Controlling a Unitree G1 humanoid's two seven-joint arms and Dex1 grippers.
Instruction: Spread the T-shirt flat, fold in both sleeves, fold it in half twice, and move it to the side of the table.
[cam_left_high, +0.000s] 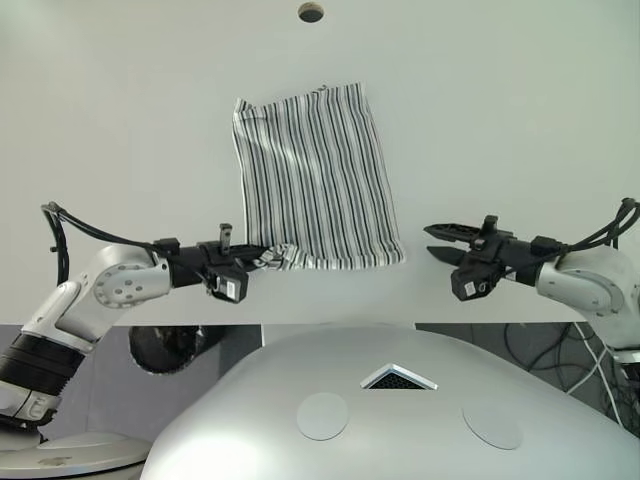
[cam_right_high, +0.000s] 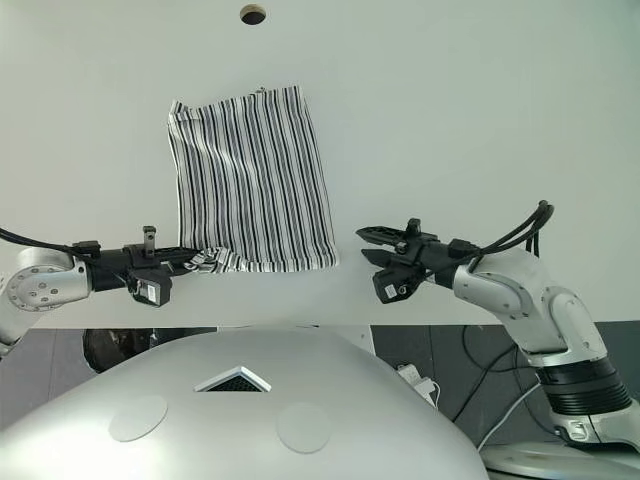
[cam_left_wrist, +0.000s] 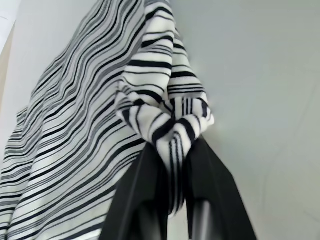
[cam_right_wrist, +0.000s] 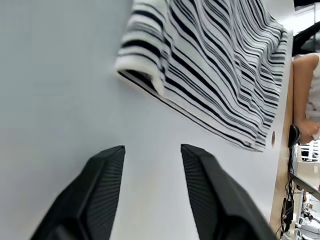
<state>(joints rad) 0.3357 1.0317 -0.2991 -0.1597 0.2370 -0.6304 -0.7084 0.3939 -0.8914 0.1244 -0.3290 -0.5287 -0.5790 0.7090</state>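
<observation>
The black-and-white striped T-shirt lies folded into a narrow rectangle in the middle of the white table. My left gripper is shut on the shirt's near-left corner, bunching the cloth between its black fingers. My right gripper hovers open just right of the near-right corner, apart from the fabric, with bare table between its fingers.
A round cable hole sits in the table at the far edge beyond the shirt. The table's front edge runs just below both grippers. Bare table extends to the left and right of the shirt.
</observation>
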